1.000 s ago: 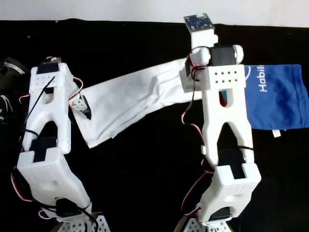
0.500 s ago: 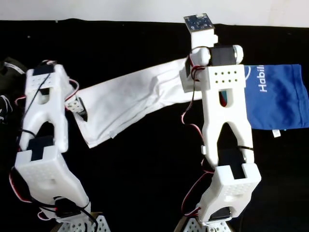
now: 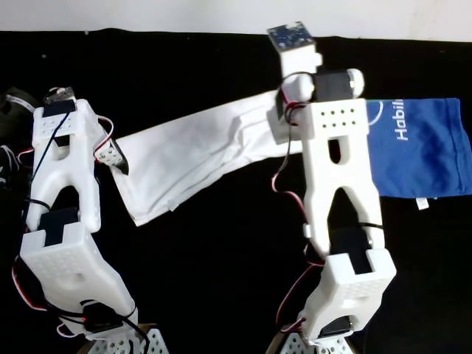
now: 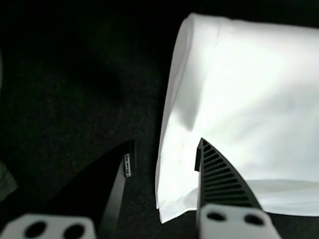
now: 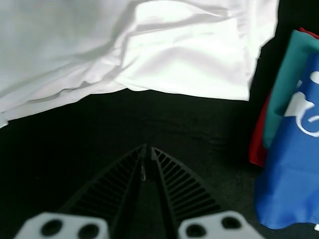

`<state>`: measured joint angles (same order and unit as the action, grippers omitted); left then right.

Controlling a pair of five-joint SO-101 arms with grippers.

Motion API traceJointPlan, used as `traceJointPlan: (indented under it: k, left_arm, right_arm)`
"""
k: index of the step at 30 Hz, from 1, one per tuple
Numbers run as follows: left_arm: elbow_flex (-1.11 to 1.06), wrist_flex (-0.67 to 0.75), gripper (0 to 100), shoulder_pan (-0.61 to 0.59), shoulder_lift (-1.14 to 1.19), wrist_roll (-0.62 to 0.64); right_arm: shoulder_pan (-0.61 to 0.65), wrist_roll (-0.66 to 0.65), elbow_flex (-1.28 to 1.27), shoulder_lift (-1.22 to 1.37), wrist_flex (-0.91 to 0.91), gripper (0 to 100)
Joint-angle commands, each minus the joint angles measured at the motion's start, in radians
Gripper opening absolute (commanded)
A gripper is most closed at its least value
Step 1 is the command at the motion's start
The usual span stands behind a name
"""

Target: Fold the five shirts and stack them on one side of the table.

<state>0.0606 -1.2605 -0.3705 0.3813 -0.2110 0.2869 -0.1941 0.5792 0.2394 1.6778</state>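
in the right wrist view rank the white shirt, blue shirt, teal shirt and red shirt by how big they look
1. white shirt
2. blue shirt, cut off by the picture's edge
3. teal shirt, mostly covered by the blue one
4. red shirt, just a sliver showing

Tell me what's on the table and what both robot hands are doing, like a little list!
table: black
white shirt: folded long, lying across the middle
blue shirt: at the right side, with teal cloth and red cloth under it
left gripper: fingers open, one over the white shirt's edge, one over the table
right gripper: fingers shut, empty, over the table beside the white shirt
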Motion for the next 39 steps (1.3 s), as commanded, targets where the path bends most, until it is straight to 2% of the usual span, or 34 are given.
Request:
traceJointPlan:
  k: [1,6,15,19,21,24,27,32,39]
  left_arm:
    - [0.038,0.038,20,0.03,0.048,0.006]
    - [0.143,0.038,20,0.039,0.203,0.038]
    - [0.395,-0.203,20,0.124,0.374,0.078]
    - [0.461,-0.275,20,0.142,0.43,0.081]
    - [0.49,-0.298,16,0.142,0.45,0.081]
    - [0.522,-0.321,0,0.134,0.472,0.08]
    - [0.532,-0.345,0,0.093,0.475,0.072]
    - [0.556,-0.396,1,-0.042,0.472,-0.055]
    - [0.751,-0.502,1,-0.246,0.47,-0.186]
  right_arm:
    - [0.047,-0.011,0.012,-0.059,0.005,0.7]
    - [0.061,-0.011,0.012,-0.059,0.005,0.7]
    - [0.061,-0.011,0.013,-0.068,0.007,0.7]
    - [0.061,-0.011,0.013,-0.171,0.005,0.7]
    - [0.061,-0.011,0.005,-0.234,0.004,0.7]
    - [0.056,-0.011,-0.001,-0.294,0.013,0.7]
    - [0.056,-0.017,0.001,-0.328,0.054,0.7]
    - [0.056,-0.095,-0.036,-0.438,0.085,0.7]
    - [0.056,-0.097,-0.378,-0.613,0.022,0.7]
